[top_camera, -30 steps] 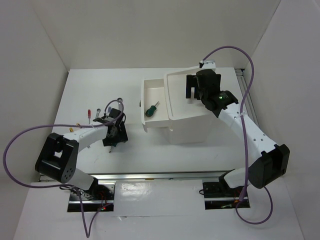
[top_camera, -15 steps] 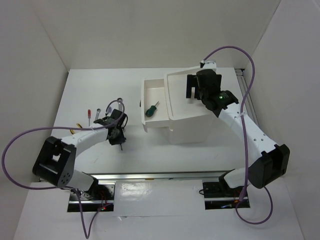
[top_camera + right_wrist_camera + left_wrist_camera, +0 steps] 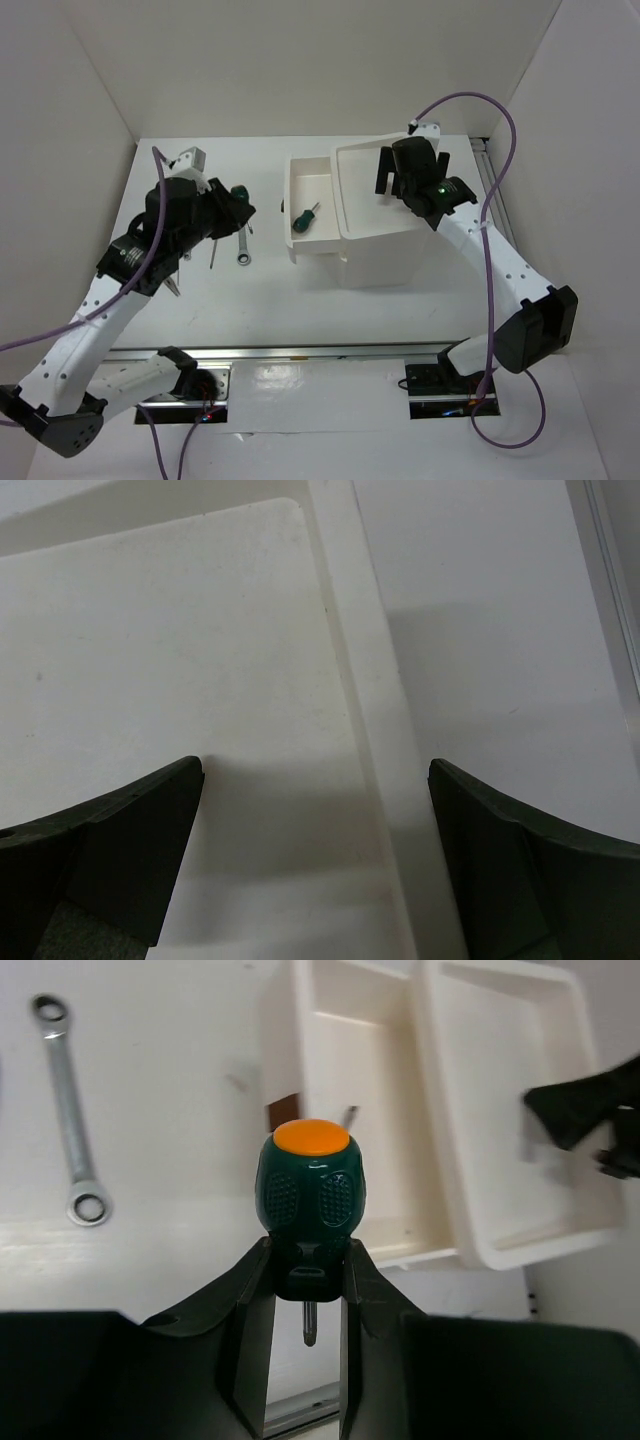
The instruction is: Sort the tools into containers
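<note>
My left gripper [image 3: 237, 196] is raised above the table's left half and shut on a stubby green-handled screwdriver [image 3: 305, 1188] with an orange cap, its tip pointing down between the fingers. A second green-handled screwdriver [image 3: 303, 219] lies in the open drawer [image 3: 289, 200] of the white box unit [image 3: 385, 255]. A silver wrench [image 3: 243, 246] lies on the table below the held tool, also seen in the left wrist view as the wrench [image 3: 71, 1110]. My right gripper [image 3: 398, 178] hovers open over the top tray [image 3: 180, 630], empty.
A thin silver tool [image 3: 213, 253] lies left of the wrench, partly under my left arm. The drawer [image 3: 360, 1080] stands pulled out to the left of the tray [image 3: 500, 1090]. White walls close the table at the back and both sides.
The left arm has risen from the table and swung up and toward the back with the green screwdriver in its grip, uncovering the wrench. The right arm has barely moved.
</note>
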You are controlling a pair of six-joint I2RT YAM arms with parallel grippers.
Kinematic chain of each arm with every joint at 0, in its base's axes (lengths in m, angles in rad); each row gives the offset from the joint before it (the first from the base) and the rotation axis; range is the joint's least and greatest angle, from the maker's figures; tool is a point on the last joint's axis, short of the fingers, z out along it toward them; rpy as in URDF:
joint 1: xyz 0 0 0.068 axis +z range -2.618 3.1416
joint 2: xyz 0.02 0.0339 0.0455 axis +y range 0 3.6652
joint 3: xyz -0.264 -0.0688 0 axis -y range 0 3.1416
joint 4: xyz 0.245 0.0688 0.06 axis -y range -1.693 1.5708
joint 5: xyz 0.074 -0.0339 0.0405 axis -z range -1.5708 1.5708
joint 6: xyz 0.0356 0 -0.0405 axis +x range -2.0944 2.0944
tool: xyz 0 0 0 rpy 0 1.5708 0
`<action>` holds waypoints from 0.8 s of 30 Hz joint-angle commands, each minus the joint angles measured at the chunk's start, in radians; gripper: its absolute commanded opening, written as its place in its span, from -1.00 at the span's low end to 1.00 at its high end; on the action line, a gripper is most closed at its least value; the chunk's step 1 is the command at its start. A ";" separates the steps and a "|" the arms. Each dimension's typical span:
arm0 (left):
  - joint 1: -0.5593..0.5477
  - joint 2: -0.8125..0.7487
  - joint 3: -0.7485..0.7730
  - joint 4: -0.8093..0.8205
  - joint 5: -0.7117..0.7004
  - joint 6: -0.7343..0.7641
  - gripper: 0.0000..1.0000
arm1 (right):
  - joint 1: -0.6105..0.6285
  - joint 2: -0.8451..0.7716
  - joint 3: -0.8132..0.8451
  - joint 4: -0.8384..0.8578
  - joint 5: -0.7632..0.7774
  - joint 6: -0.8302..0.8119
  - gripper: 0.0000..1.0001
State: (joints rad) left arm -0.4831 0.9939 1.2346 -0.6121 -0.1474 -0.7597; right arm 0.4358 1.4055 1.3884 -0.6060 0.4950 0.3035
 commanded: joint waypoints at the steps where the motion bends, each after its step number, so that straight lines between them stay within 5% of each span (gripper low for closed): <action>1: -0.015 0.055 0.035 0.123 0.173 0.043 -1.00 | 0.003 0.032 0.026 -0.138 0.010 0.016 1.00; 8: -0.025 0.343 0.228 0.302 0.336 0.063 -1.00 | -0.029 0.032 0.037 -0.147 0.031 0.046 1.00; 15: -0.025 0.577 0.451 0.293 0.351 0.082 -0.97 | -0.040 0.032 0.027 -0.147 0.031 0.046 1.00; 18: -0.025 0.650 0.474 0.267 0.342 0.082 -0.57 | -0.049 0.020 0.018 -0.147 0.050 0.037 1.00; 21: -0.025 0.683 0.460 0.267 0.351 0.071 0.45 | -0.058 0.009 0.009 -0.147 0.059 0.037 1.00; 24: -0.025 0.658 0.439 0.282 0.379 0.071 0.67 | -0.058 0.009 0.009 -0.147 0.068 0.028 1.00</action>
State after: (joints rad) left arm -0.5056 1.6794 1.6680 -0.3744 0.1886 -0.7048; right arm 0.3866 1.4143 1.4086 -0.6514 0.5232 0.3515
